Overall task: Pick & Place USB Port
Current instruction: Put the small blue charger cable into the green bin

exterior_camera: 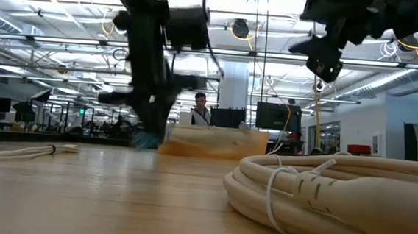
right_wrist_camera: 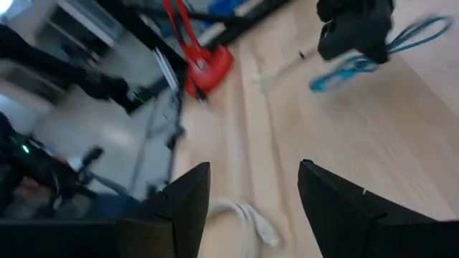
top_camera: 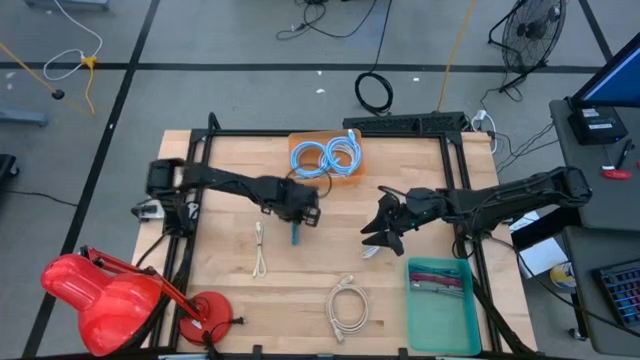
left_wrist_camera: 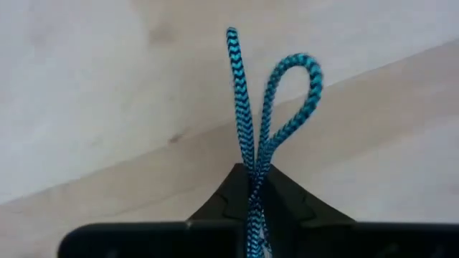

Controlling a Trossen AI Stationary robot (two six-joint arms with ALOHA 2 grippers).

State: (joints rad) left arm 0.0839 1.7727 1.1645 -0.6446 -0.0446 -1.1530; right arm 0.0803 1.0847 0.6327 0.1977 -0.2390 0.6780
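Coiled white cable [exterior_camera: 337,189] lies nearest, while the left gripper [top_camera: 297,215] pinches the blue braided cable [left_wrist_camera: 251,129] mid-table, lifted, placing seemingly remaining; right gripper [right_wrist_camera: 251,193] jaws hover spread.

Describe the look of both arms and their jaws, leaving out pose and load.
Both arms are matte black with chunky jointed links. The left gripper has flat black fingers with ribbed inner pads. The right gripper has broad, plain black fingers. No markings show.
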